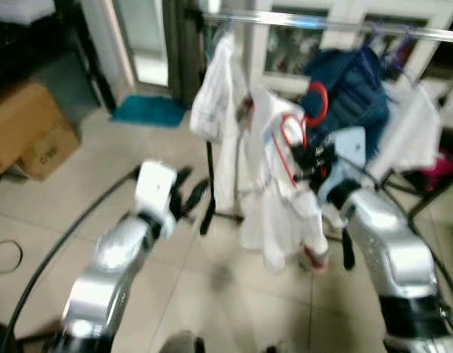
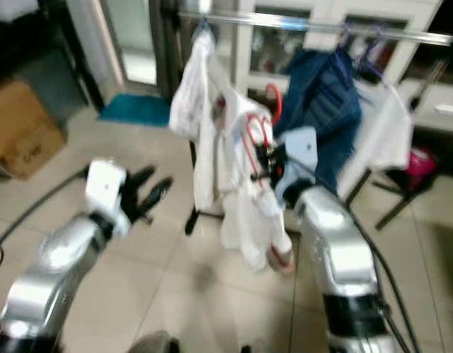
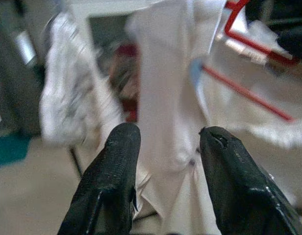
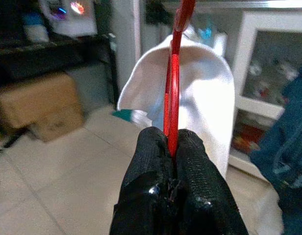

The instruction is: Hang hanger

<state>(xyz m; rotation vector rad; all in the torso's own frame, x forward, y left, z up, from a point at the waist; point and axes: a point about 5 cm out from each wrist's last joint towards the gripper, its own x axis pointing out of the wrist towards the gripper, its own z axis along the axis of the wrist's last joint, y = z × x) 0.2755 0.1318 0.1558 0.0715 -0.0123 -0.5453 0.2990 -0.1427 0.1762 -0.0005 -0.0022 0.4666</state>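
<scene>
From the head cameras I see my right hand (image 1: 312,158) raised below the shiny metal clothes rail (image 1: 337,24), closed on the thin red plastic hanger (image 1: 296,125), whose hook curls up short of the rail without touching it, and a white cloth garment (image 1: 274,191) droops from the hanger down past my silver forearm. The right wrist view makes the grip plain where the head views are too blurred: the two black fingers (image 4: 190,161) are pressed together with the red hanger pinched edge-on between them, the white garment spread behind it. My left hand (image 1: 188,193) sits lower and to the left, fingers spread and holding nothing; its wrist view shows the two black fingers (image 3: 119,166) well apart, with the white garment and the hanger's red bars beyond the gap. On the rail a second white garment (image 1: 215,103) already hangs to the left of the held one, and a dark blue jacket (image 1: 355,92) and another pale white piece (image 1: 414,129) hang to the right, leaving the stretch of rail above the hook free. A brown cardboard box (image 1: 28,132) stands on the tiled floor (image 1: 212,294) at far left, with a teal mat (image 1: 149,110) near the doorway and white glass-fronted cabinets (image 1: 300,44) behind the rail.
</scene>
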